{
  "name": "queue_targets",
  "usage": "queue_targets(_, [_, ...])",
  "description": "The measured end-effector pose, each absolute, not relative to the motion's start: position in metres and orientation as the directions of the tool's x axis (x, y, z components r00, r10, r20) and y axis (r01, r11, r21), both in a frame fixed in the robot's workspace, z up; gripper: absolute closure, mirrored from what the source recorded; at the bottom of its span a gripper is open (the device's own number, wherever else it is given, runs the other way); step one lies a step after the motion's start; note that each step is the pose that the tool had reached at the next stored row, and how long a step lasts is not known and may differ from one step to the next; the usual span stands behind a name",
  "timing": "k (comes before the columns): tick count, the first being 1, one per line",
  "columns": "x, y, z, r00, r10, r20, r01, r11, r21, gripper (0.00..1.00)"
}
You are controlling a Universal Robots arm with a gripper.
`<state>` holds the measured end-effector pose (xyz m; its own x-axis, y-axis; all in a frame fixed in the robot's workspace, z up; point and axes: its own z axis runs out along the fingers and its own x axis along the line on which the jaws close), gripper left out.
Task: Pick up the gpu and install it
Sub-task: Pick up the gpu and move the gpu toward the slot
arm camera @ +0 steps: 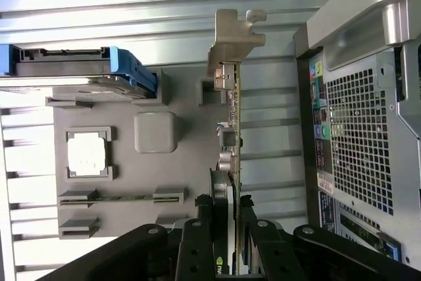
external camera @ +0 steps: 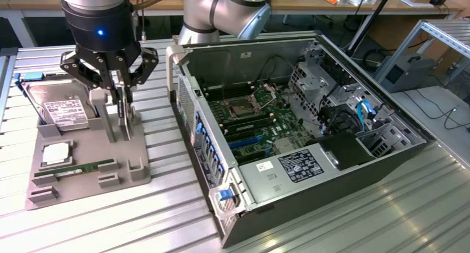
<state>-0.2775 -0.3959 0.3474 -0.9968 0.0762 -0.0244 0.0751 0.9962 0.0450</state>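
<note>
My gripper is clenched on the gpu, directly under me. It hangs on edge above the gray holder, its long axis 12-to-6 o'clock in the exterior view, with the open computer case at 3 o'clock.

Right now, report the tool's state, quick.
Tool: closed on the gpu, which hangs on edge above the gray holder.

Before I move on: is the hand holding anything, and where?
The hand pinches the graphics card across its upper edge, toward the end away from its metal bracket.
</note>
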Motion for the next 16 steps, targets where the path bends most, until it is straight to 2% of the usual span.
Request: queue_targets(16, [-0.278,-0.396,0.369,-0.997,0.076,-0.024,0.075,0.996,0.045,0.73])
